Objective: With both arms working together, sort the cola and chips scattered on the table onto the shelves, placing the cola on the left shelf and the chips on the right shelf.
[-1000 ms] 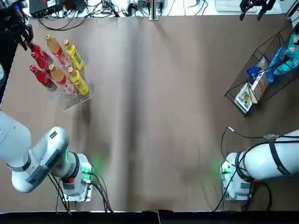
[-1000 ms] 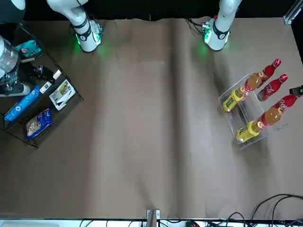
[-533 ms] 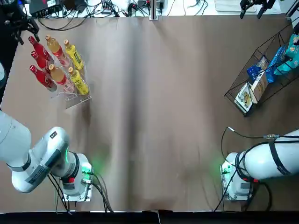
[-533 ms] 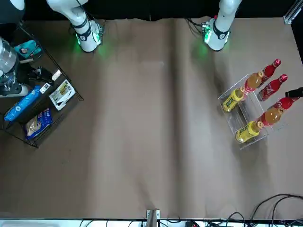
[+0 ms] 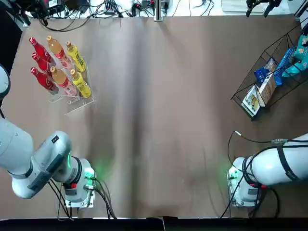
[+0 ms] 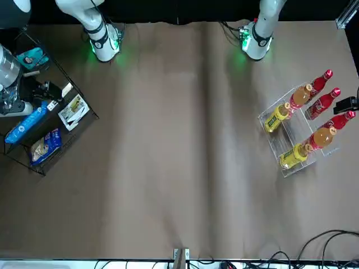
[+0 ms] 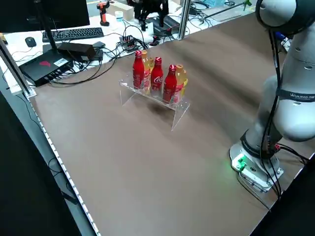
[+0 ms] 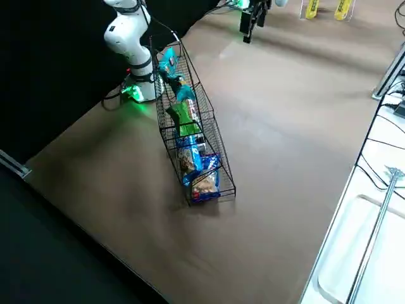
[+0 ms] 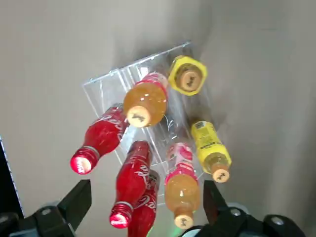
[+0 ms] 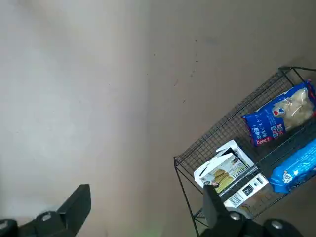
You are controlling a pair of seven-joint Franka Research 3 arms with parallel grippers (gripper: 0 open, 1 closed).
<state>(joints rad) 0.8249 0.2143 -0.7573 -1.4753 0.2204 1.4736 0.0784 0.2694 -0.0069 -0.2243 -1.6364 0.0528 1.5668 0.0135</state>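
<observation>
Three red cola bottles (image 5: 40, 61) (image 7: 157, 73) stand upright along the outer side of the left shelf (image 5: 77, 103), a clear stepped rack. My left gripper (image 5: 30, 6) hangs high beyond the rack's far left corner. In the left wrist view it is open (image 9: 145, 210), empty, and looks down on the cola (image 9: 131, 180). The chips lie in the right shelf (image 5: 262, 61), a black wire basket: one green packet (image 8: 183, 118) and two teal ones (image 8: 169, 62). My right gripper (image 5: 259, 5) hovers open (image 10: 145, 212) and empty, high up by that basket.
Orange and yellow bottles (image 5: 72, 72) fill the rack's inner rows. Blue bags (image 8: 199, 170) and a white box (image 5: 252, 98) lie at the basket's lower end. Cables and equipment (image 5: 96, 7) line the far edge. Both arm bases (image 5: 77, 185) stand at the near edge.
The left gripper has let go of the farthest cola bottle, which now stands in the rack, and has pulled up and away toward the far edge. The right arm has barely moved.
</observation>
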